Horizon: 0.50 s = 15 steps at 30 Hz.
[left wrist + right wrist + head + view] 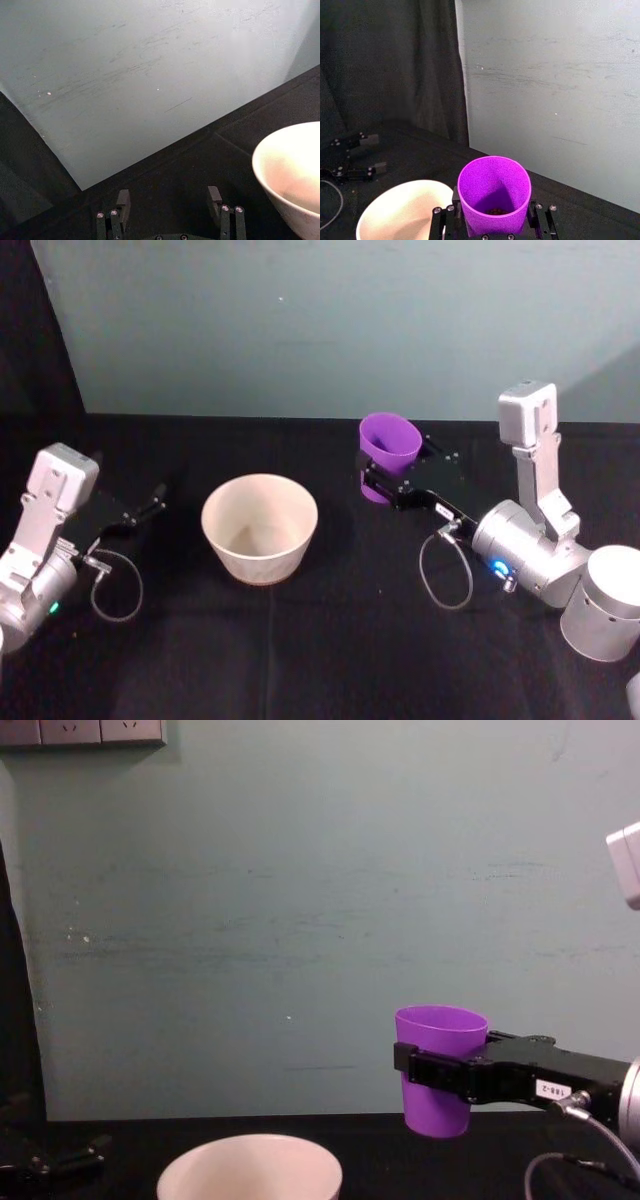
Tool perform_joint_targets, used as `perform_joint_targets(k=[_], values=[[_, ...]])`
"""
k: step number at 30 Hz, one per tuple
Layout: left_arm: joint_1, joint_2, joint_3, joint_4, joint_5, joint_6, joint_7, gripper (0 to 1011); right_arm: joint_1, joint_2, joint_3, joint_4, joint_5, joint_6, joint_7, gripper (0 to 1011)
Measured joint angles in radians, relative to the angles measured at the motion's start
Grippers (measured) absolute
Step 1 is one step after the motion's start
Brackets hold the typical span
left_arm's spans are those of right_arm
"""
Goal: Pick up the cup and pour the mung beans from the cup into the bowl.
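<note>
so my right pincer (380, 485) is clamped around the purple cup (390, 440), holding it mouth-up just to the right of the bowl (262, 550) with some mung beans (494, 211) in the bottom, while my left pincer (150, 503) sits spread open and empty off to the bowl's left

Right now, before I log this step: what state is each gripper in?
Left gripper: open, holding nothing.
Right gripper: closed on the purple cup.
</note>
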Motion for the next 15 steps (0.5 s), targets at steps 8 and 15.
perform_joint_targets(k=[8, 15], values=[[0.0, 0.0, 0.0, 0.0, 0.0, 0.0, 0.0, 1011, 0.0, -0.001, -0.001, 0.004, 0.0, -0.004, 0.0, 723], [0.0, 0.0, 0.0, 0.0, 0.0, 0.0, 0.0, 1011, 0.0, -0.002, -0.002, 0.006, -0.001, -0.006, 0.0, 723]])
